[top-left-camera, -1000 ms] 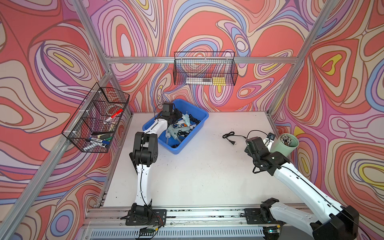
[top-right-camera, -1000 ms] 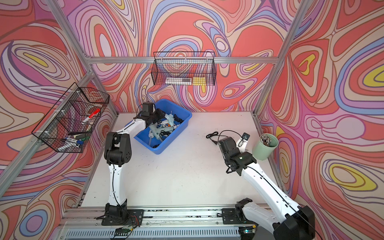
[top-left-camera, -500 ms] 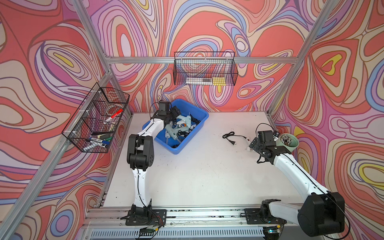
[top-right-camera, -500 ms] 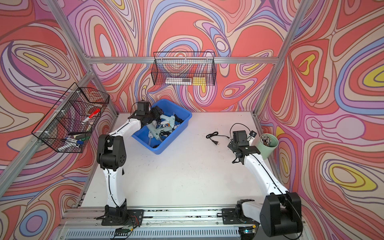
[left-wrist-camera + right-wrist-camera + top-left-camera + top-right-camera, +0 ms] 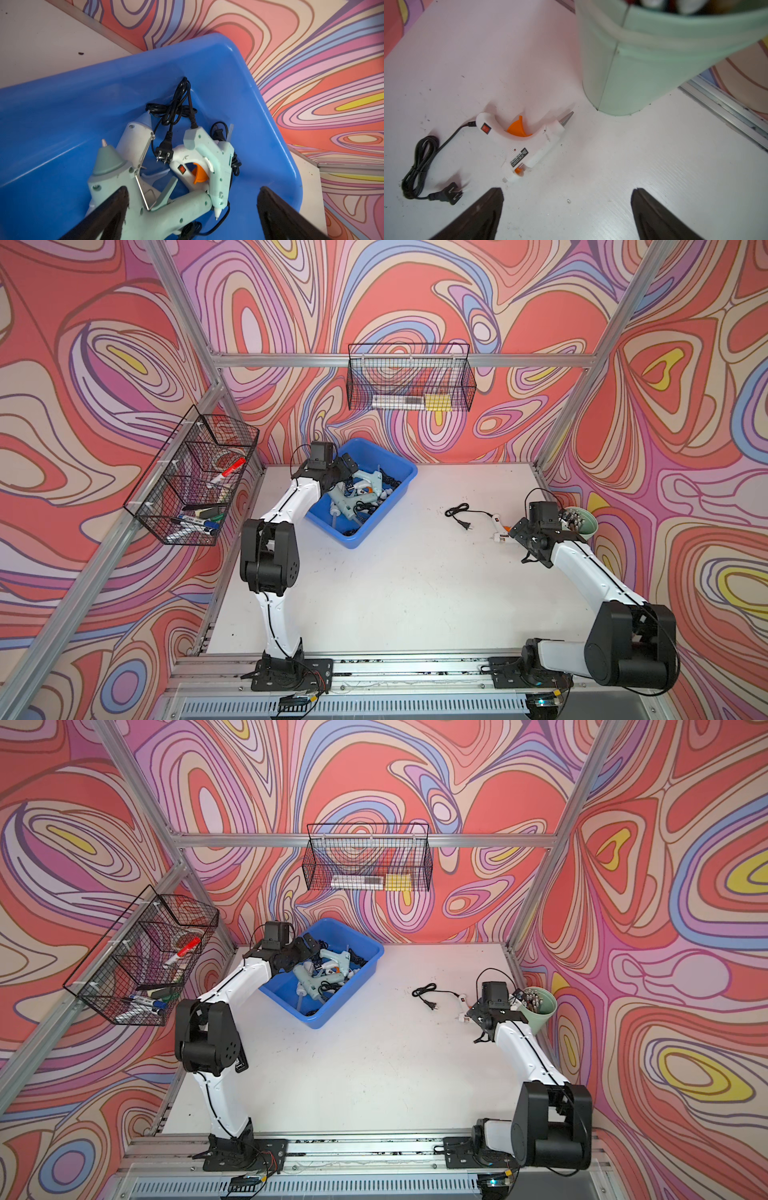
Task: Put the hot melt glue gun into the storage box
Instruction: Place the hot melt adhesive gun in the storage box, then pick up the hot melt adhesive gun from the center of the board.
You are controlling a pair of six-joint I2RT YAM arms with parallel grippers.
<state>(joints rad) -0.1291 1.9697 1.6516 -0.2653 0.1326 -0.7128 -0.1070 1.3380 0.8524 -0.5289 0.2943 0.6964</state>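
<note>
The blue storage box stands at the back left and holds several mint and white glue guns with black cords. My left gripper hangs open over the box's left end, above the guns and gripping none of them. A white hot melt glue gun with an orange trigger lies flat on the table at the right. My right gripper is open just beside it, holding nothing.
A pale green cup full of sticks stands right behind the white gun's nozzle. The gun's black cord and plug trail towards the table's middle. Black wire baskets hang on the left and back walls.
My left gripper has opened and drawn back towards the box's left end. The right arm has swung right, bringing its open gripper up to the white gun by the cup.
</note>
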